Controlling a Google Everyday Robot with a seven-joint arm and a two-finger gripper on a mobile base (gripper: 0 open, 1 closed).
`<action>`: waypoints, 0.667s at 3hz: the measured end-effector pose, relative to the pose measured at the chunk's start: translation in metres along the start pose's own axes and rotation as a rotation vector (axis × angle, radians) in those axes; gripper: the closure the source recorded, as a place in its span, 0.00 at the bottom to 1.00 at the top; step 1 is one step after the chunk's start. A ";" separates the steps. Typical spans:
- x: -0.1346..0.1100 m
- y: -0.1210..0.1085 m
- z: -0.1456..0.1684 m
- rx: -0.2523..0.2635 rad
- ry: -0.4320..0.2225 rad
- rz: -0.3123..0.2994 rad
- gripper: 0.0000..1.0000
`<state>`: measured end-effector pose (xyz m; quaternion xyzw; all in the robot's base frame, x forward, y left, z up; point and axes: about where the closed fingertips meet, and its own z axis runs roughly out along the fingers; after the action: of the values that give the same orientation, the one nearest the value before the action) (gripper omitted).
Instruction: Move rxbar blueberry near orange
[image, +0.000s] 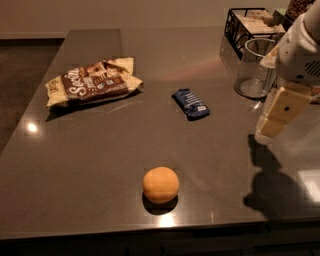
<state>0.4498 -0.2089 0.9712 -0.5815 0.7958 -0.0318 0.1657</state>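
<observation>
The rxbar blueberry (190, 103) is a small dark blue bar with a white label patch, lying flat near the middle of the dark countertop (100, 160). The orange (160, 184) sits nearer the front edge, well apart from the bar. My gripper (272, 125) hangs at the right side of the view, above the counter, to the right of the bar and holding nothing that I can see.
A brown-and-cream snack bag (92, 83) lies at the back left. A clear glass jar (255, 67) and a black wire basket (252, 25) with packets stand at the back right, close behind the arm.
</observation>
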 end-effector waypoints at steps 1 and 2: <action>-0.016 -0.010 0.018 -0.005 0.005 0.052 0.00; -0.031 -0.020 0.037 -0.011 0.016 0.105 0.00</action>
<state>0.4878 -0.1814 0.9484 -0.5394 0.8268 -0.0234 0.1577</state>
